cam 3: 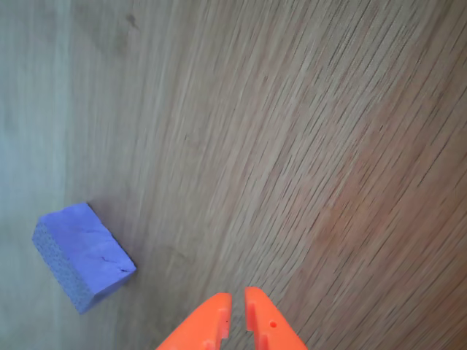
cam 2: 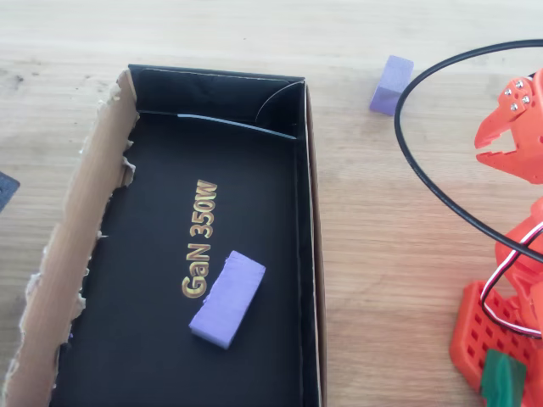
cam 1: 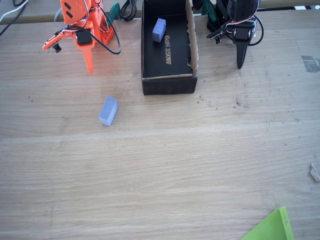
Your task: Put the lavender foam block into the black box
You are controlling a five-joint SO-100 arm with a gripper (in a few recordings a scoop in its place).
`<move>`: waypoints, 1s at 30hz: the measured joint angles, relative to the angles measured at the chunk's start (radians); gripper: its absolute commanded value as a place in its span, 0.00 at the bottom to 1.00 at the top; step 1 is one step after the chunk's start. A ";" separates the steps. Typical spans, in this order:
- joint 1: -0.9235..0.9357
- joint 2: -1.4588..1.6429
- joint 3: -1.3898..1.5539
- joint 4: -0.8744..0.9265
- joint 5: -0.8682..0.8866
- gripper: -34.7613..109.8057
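Lavender foam block (cam 1: 108,110): loose on table (cam 1: 200,165), well apart from black box (cam 1: 169,84), below orange gripper (cam 3: 238,315). In wrist view, lying left of fingertips, long axis slanting. Jaws nearly closed, empty. Second block (cam 2: 227,298) inside box.

Foam block (cam 2: 226,298) in box (cam 2: 72,246), another (cam 1: 108,110) outside.

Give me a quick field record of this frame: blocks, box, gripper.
block in box: lavender foam block lies flat on the floor of the black box, beside the gold lettering
block on table: second lavender block rests on the wood, outside the box
gripper: orange gripper above bare table, fingers nearly together, holding nothing
gripper to block: apart, not touching
table: light wood table
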 measured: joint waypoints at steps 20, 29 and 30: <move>0.049 0.000 0.000 0.000 -0.023 0.24; 0.077 0.000 0.000 -0.132 0.037 0.24; 0.077 0.000 0.000 -0.166 0.023 0.24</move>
